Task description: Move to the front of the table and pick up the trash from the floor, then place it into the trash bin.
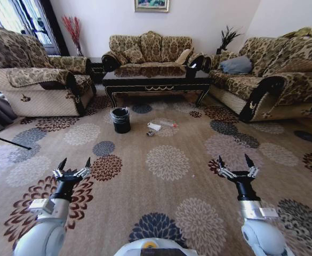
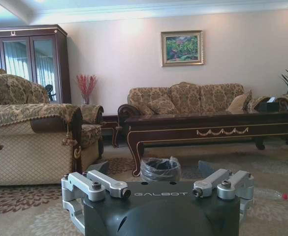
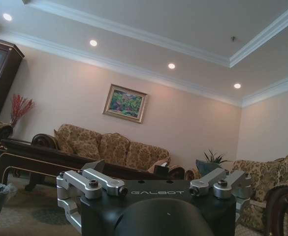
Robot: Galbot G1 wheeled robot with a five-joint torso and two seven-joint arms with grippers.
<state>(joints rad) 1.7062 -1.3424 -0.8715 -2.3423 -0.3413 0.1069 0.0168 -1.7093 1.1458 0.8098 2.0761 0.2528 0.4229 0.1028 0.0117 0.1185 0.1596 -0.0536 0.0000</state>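
the robot stands well back on the flowered carpet, facing the long low coffee table of glossy dark brown wood with gold trim (image 1: pixel 157 81) at the far end of the room. both arms are held low in front of it: the left gripper (image 1: pixel 74 164) and the right gripper (image 1: pixel 236 161) each have their fingers spread wide, holding nothing. the trash lies on the floor in front of the table: a white paper piece (image 1: pixel 154 126), a clear plastic bottle with a red cap (image 1: pixel 168 124) beside it and a little dark ball (image 1: pixel 150 133) just near. the small round black bin with a shiny liner bag (image 1: pixel 120 119) stands just left of them. this looks like the approach step; nothing is picked up yet. next it needs to drive closer, then bend and reach.
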